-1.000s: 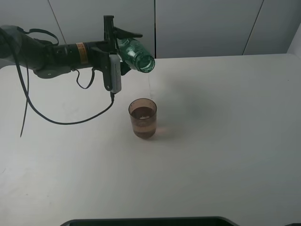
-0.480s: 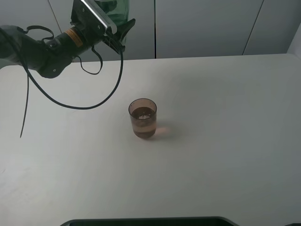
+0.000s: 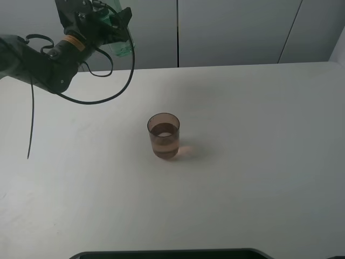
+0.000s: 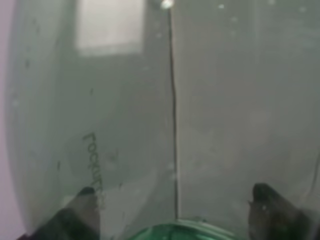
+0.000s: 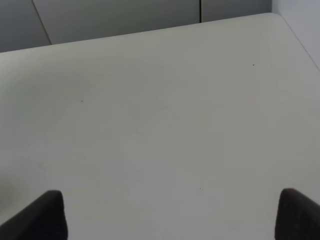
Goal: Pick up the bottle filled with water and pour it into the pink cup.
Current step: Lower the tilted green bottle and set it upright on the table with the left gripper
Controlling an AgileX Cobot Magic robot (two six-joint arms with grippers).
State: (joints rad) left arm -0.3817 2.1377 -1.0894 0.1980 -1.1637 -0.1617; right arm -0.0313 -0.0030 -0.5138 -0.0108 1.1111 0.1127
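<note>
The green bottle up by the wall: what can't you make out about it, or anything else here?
The bottle: in the high view, mostly hidden by the left gripper; water remaining inside unclear.
Left wrist view: blurred, the bottle fills it, and the pink cup is not visible there.
The right gripper: only fingertips show, rest cut off by the edge.

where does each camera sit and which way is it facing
Exterior high: overhead, looking down at the table and pink cup; left arm shows.
Left wrist: on left arm, facing wall panels through the bottle; fingers show.
Right wrist: looking down across the table; open fingers show.
Shared: the bottle, exterior high and left wrist.
</note>
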